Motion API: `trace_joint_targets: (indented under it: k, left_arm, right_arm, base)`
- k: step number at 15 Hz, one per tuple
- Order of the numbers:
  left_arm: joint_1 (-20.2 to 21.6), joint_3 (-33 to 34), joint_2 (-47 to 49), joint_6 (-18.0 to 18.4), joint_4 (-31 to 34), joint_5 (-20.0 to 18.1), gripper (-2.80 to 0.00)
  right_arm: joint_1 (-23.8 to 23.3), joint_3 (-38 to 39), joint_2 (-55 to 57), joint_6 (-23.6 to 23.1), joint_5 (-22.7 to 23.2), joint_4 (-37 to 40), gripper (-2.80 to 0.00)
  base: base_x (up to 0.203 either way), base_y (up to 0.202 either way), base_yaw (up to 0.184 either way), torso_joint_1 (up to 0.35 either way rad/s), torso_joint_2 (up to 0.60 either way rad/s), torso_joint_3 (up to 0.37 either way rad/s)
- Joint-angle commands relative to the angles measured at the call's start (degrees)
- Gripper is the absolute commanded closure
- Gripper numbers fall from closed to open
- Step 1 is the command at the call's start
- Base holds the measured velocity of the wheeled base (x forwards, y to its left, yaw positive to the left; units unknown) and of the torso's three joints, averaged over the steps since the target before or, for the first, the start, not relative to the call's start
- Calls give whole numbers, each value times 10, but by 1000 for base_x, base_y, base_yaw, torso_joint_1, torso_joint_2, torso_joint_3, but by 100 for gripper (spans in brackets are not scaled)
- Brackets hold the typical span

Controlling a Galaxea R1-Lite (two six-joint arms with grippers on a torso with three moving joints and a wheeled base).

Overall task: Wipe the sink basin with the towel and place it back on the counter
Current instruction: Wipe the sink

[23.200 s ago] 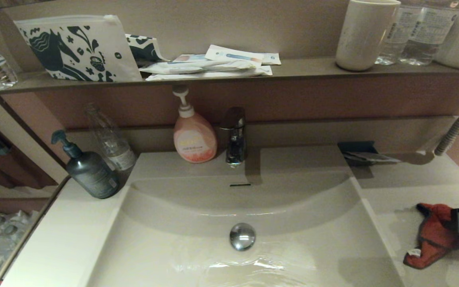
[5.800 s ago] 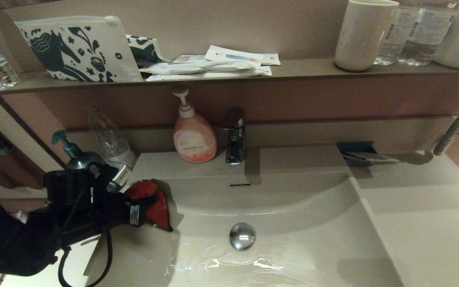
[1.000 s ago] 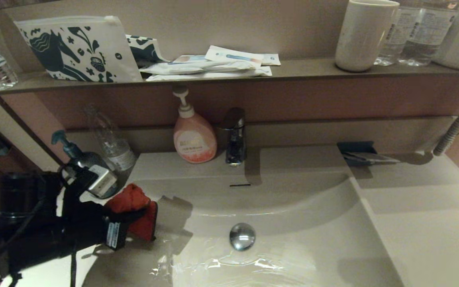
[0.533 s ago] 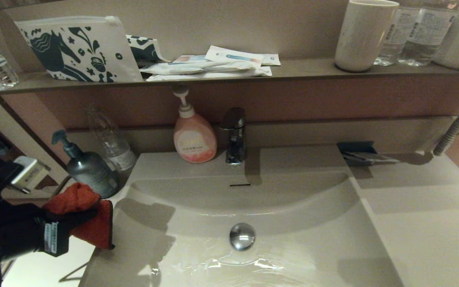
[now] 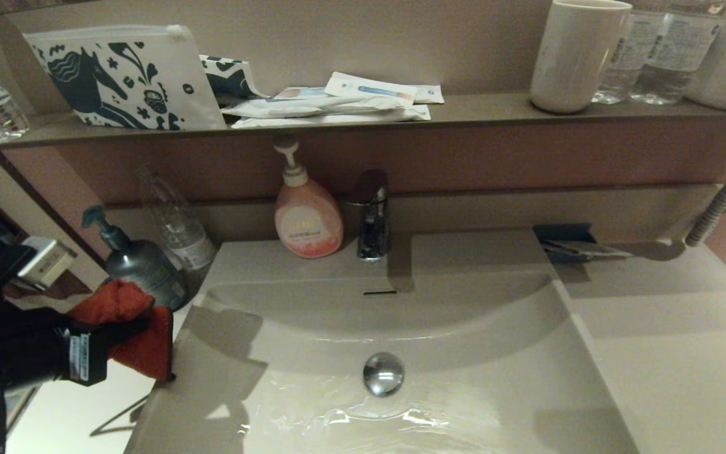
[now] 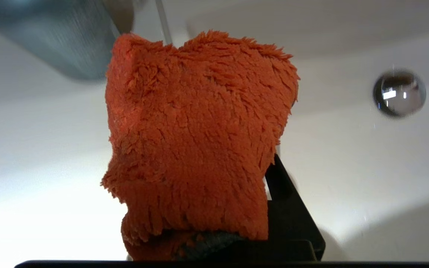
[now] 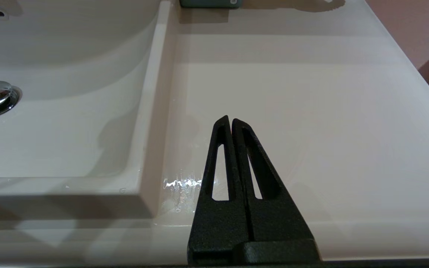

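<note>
Lifted clear of the basin (image 5: 401,334), the left gripper (image 5: 125,328) now hovers over the left counter (image 5: 67,416), clamped on the towel (image 5: 126,328). Lower until fabric touches, then release flat, away from the rim. Right gripper (image 7: 231,120), pressed together, empty, idles over the right counter.

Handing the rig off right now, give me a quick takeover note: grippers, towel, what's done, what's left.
Left gripper: shut on the red-orange fluffy microfibre towel, held above the glossy off-white counter at the left rim of the off-white rectangular sink basin, beside the dark grey pump bottle.
Right gripper: shut, empty, parked over the right counter.
Done: towel is out of the basin; water film shows near the chrome drain stopper.
Left: lower the towel onto the counter, release, retract.
</note>
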Motion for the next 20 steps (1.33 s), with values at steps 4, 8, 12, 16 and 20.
trace_joint_targets:
  k: [4,8,12,16,20]
  left_arm:
    - [6,-22,13,2,2,0,0]
    - [33,-24,11,6,1,0,0]
    - [102,-27,88,26,-10,-3,0]
    - [145,-34,202,31,-47,-37,0]
    - [176,-89,309,38,-114,-58,0]
  right_arm:
    - [0,0,0,0,0,0,0]
    - [0,0,0,0,0,0,0]
    - [0,0,0,1,0,0,0]
    - [0,0,0,1,0,0,0]
    - [0,0,0,1,0,0,0]
  base:
    - [0,0,0,0,0,0]
    - [0,0,0,0,0,0]
    - [0,0,0,0,0,0]
    - [0,0,0,0,0,0]
    - [0,0,0,0,0,0]
